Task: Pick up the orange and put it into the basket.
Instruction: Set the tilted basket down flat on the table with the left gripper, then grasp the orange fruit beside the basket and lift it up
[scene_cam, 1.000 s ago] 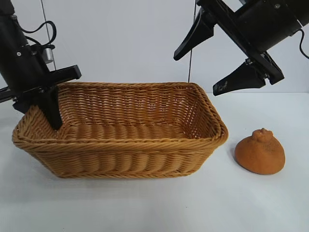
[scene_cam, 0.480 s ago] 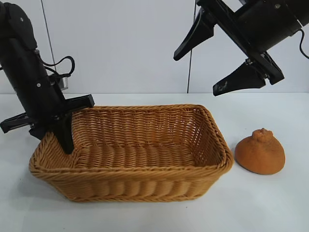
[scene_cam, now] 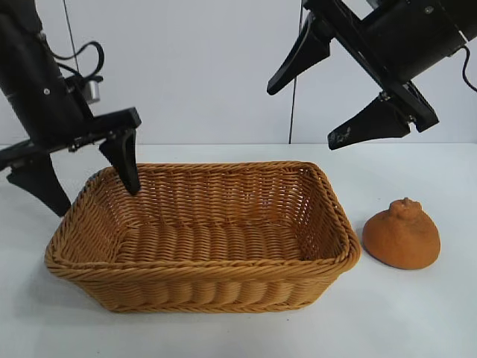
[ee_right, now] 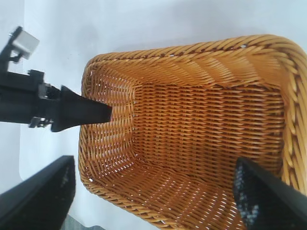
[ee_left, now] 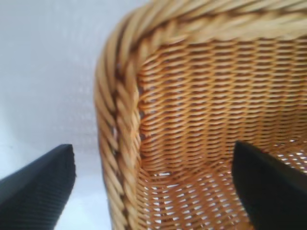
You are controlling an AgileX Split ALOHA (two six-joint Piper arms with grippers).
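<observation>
The orange [scene_cam: 401, 234] lies ungrasped on the table [scene_cam: 417, 313], below and outside the spread jaws of the right gripper [scene_cam: 337, 93], which would need lowering over it through open room, while the left gripper [scene_cam: 88, 179], jaws spread, straddles the wicker basket's [scene_cam: 201, 287] end rim.

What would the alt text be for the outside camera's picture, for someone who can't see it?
A wicker basket sits empty on a white table, with an orange on the table to its right. The left gripper straddles the basket's left rim with fingers spread, and the right gripper hangs open above the basket's right end.
</observation>
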